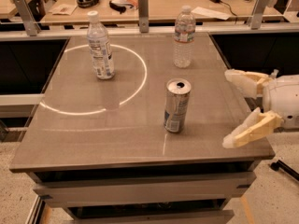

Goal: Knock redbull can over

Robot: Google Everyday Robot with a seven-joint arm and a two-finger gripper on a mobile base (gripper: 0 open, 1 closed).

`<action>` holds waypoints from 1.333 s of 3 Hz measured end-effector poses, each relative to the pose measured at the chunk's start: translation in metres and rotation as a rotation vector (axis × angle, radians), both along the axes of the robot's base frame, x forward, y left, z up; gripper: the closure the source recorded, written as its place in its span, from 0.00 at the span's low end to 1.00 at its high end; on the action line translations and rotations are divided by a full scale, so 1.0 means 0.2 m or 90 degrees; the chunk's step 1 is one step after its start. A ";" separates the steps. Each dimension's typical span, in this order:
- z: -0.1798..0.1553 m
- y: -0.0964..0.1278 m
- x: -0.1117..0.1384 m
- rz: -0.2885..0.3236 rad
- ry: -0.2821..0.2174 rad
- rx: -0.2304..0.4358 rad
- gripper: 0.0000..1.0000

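Note:
The redbull can (176, 105) is a slim silver and blue can with an open pull-tab top. It stands upright on the grey table (93, 134), right of the middle. My gripper (229, 108) is at the table's right edge, to the right of the can and apart from it. Its two pale fingers are spread wide open and empty, one finger (243, 80) farther back and one (247, 130) nearer the front edge.
Two clear water bottles with white caps stand upright behind the can: one at the back left (100, 46), one at the back right (183, 37). A bright ring of light lies on the table's left half. A cluttered desk lies beyond the rail.

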State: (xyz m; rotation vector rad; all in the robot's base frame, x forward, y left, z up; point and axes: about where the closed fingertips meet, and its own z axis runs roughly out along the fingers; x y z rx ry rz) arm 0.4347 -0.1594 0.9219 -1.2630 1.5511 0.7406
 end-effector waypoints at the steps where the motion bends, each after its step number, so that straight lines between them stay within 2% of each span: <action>1: -0.08 0.07 0.06 -0.005 -0.008 0.038 0.00; 2: -0.16 0.12 0.14 0.001 -0.016 0.058 0.00; 4: -0.26 0.28 0.24 0.045 -0.001 0.097 0.00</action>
